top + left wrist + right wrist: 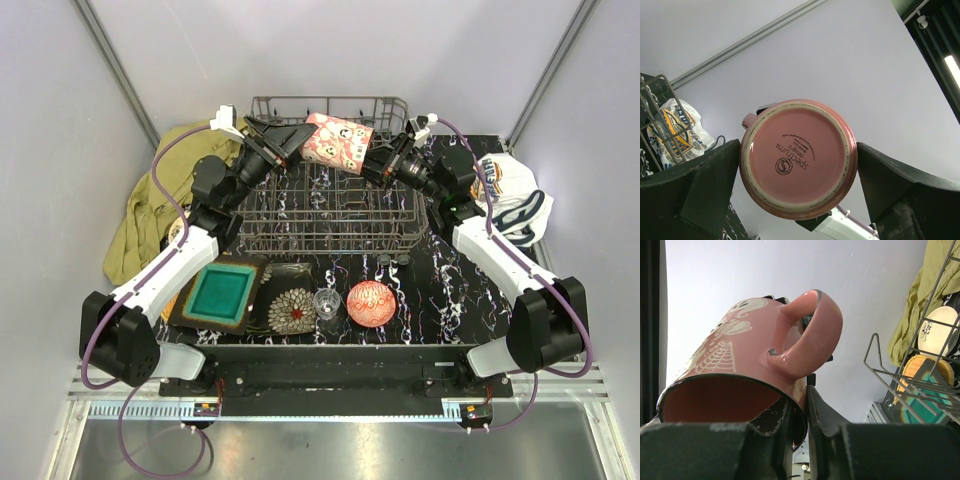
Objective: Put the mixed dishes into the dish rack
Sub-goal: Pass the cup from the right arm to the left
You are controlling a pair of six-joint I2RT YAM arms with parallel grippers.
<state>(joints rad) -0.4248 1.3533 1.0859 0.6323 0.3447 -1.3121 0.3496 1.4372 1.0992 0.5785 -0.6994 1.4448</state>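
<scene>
top, cup: pink printed ceramic cup (338, 143) held tilted in mid-air over the far end of the grey wire dish rack (340, 228), left gripper (303, 137) at its base, right gripper (371, 160) at its mouth.
top, near: teal square plate (221, 292), clear glass (327, 303) and red bowl (370, 303) seen near of the rack.
left wrist, jaws: spread wide, fingers (700, 185) flanking the cup base; contact not discernible.
right wrist, jaws: clamped on the cup rim.

The cream-patterned pink cup (337, 143) hangs sideways above the far end of the grey wire dish rack (330, 248). Teal square plate (221, 293), dark floral plate (292, 310), upright clear glass (327, 303) and red bowl (371, 303) sit in a row on the table (440, 290).
</scene>
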